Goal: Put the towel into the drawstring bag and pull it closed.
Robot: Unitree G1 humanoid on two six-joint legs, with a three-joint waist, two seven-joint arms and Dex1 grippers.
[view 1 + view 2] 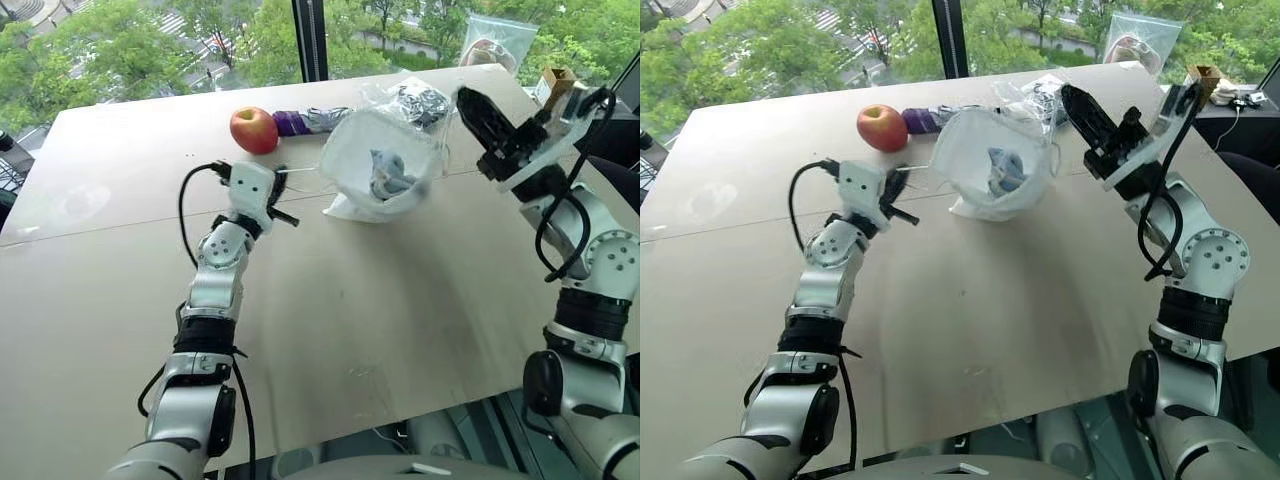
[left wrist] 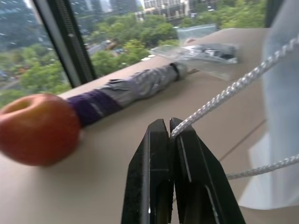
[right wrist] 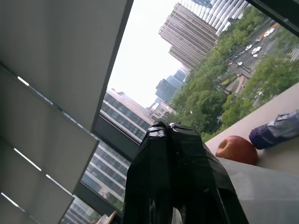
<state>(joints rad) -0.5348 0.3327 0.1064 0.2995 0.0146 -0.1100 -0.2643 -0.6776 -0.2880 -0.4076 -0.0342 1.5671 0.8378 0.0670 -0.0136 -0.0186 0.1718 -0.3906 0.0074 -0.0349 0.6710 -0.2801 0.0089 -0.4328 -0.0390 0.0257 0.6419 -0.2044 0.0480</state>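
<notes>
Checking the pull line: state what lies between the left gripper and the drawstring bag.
A white cord runs from the shut left gripper to the drawstring bag, over bare table; left wrist view.

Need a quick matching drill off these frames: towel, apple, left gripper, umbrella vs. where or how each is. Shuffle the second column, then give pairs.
Things:
1. towel
2. apple
3. left gripper
4. umbrella

States:
A. shut on the bag's white cord
B. lying on the table between the apple and the drawstring bag
C. inside the open drawstring bag
D. standing on the table at the purple end of the umbrella

Pairs: 1-C, 2-D, 3-A, 4-B
</notes>
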